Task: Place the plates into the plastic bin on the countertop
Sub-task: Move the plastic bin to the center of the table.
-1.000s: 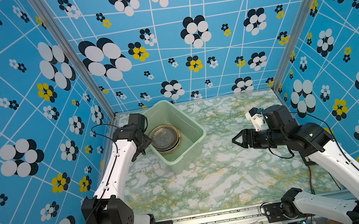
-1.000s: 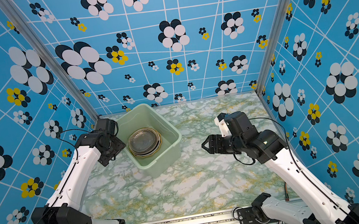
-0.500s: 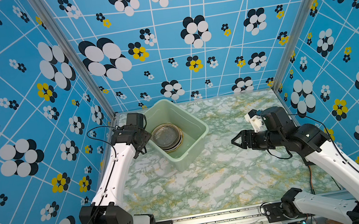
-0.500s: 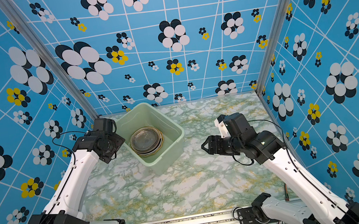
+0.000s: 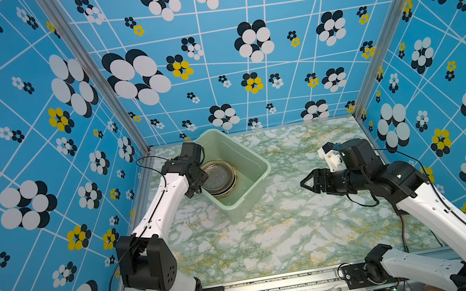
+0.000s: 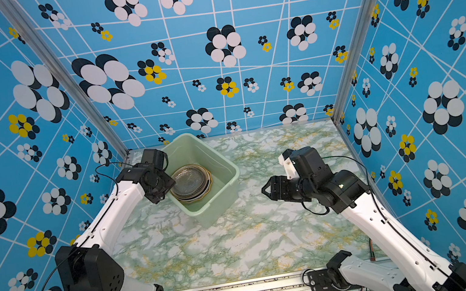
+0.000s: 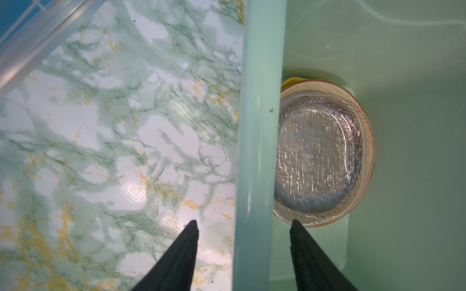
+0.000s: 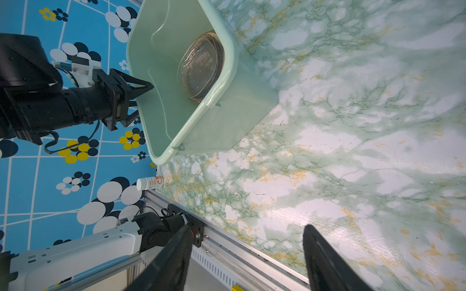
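Here, the stack of round plates (image 5: 218, 177), a clear glass one on top, lies inside the pale mint-green rectangular plastic bin (image 5: 246, 206). The bin sits at eleven o'clock on the green-and-yellow-veined white countertop (image 5: 272, 235). The left gripper (image 7: 243, 223) is spread astride the bin's nine o'clock rim, one finger inside and one outside, not clamping it. The right gripper (image 5: 304, 184), at three o'clock, hangs parted and empty.
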Robot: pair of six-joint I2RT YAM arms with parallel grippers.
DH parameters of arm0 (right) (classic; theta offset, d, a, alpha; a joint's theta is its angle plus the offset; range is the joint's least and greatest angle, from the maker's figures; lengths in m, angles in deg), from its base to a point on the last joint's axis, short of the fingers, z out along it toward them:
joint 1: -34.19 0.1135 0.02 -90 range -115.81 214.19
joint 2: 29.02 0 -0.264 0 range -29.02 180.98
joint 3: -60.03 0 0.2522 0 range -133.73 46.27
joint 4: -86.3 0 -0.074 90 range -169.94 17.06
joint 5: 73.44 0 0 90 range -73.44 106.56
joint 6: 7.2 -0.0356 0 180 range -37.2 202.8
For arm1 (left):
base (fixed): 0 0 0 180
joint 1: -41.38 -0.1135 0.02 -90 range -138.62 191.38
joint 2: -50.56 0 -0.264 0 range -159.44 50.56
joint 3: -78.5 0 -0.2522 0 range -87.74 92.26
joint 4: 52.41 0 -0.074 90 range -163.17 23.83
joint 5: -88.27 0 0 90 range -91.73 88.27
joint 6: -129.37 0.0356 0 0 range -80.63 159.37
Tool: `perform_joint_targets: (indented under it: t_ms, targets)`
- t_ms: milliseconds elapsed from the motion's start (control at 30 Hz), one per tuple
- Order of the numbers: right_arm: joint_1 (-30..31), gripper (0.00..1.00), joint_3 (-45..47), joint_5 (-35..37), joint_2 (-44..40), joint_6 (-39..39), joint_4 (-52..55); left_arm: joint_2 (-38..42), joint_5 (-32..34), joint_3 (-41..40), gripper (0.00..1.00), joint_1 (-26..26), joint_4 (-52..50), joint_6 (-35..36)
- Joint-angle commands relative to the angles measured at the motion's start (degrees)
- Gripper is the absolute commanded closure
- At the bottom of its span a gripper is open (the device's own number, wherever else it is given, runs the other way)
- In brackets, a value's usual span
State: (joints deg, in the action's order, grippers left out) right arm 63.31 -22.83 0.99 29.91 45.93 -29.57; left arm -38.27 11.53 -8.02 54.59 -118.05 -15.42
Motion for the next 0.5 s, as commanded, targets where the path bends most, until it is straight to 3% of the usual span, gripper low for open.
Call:
perform_joint_targets:
  t_ms: [0, 267, 467]
  targets:
    - [0.4, 0.29, 0.21, -0.08, -0.61, -0.45, 0.11, -0.28, 1.48, 2.45, 0.54, 0.67, -1.65, 2.13]
    - [0.41, 0.31, -0.38, 0.46, -0.33, -0.67, 0.52, -1.93, 0.92, 2.4, 0.82, 1.85, -3.51, 6.27]
    - [0.41, 0.31, -1.74, 1.39, 0.03, -0.48, 1.31, -2.09, 1.04, 2.99, 0.94, 3.51, -4.25, 8.92]
